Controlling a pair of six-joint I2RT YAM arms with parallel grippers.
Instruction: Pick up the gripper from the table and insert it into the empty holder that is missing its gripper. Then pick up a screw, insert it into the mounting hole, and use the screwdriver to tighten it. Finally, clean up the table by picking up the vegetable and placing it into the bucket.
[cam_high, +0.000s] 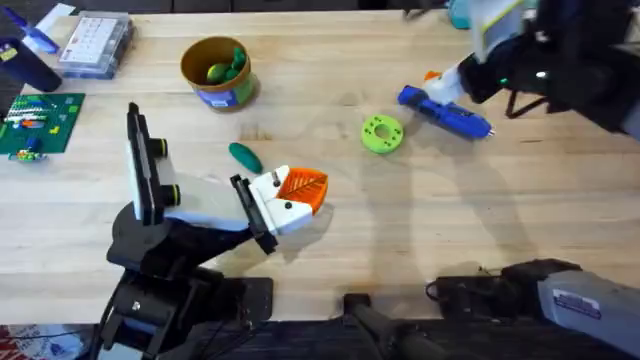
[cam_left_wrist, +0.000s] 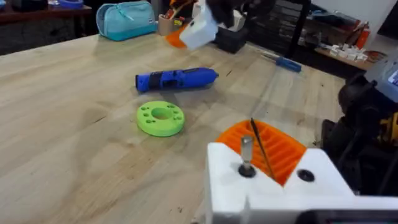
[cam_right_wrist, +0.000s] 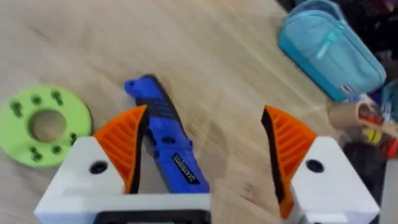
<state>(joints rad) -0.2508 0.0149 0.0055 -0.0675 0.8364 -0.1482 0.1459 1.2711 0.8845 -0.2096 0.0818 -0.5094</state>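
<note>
Right tool (cam_right_wrist: 202, 155) hangs spread wide over the screwdriver (cam_right_wrist: 165, 149) on the counter (cam_right_wrist: 217, 74); closing off-centre could roll it away. Left tool is closed and empty.

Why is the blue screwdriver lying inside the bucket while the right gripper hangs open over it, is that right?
Not quite. The screwdriver lies on the bare table, not in the bucket, which stands far off across the table, as the overhead view shows. The rest is right: the right gripper hangs open over the screwdriver.
</note>
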